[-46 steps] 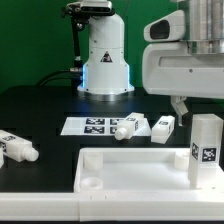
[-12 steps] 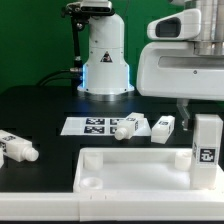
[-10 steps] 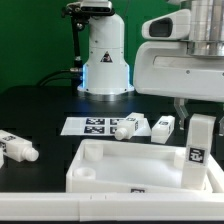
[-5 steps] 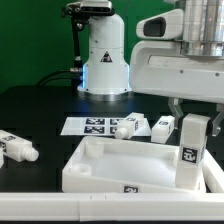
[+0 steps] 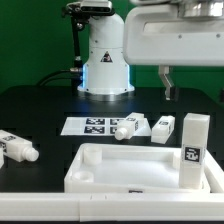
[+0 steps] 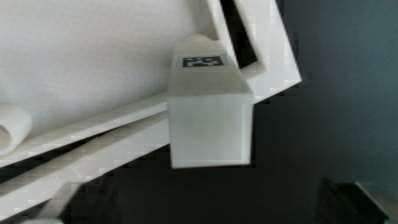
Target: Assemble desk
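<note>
The white desk panel (image 5: 130, 172) lies rim-up at the front of the table. One white leg (image 5: 194, 150) with a square tag stands upright in the corner socket on the exterior view's right. My gripper (image 5: 194, 88) hangs open above that leg, apart from it, one finger (image 5: 167, 84) showing. In the wrist view the leg (image 6: 210, 112) stands below on the panel's corner (image 6: 98, 125), between my dark, spread fingertips (image 6: 356, 200). A loose leg (image 5: 18, 148) lies at the exterior view's left. Two more legs (image 5: 126, 127) (image 5: 164, 126) lie by the marker board.
The marker board (image 5: 92, 126) lies flat behind the panel. The white robot base (image 5: 105, 60) with its blue light stands at the back. A white ledge (image 5: 60, 208) runs along the table's front edge.
My gripper rose above the upright leg. The panel, tipped up at its left a moment ago, is still tipped up.
</note>
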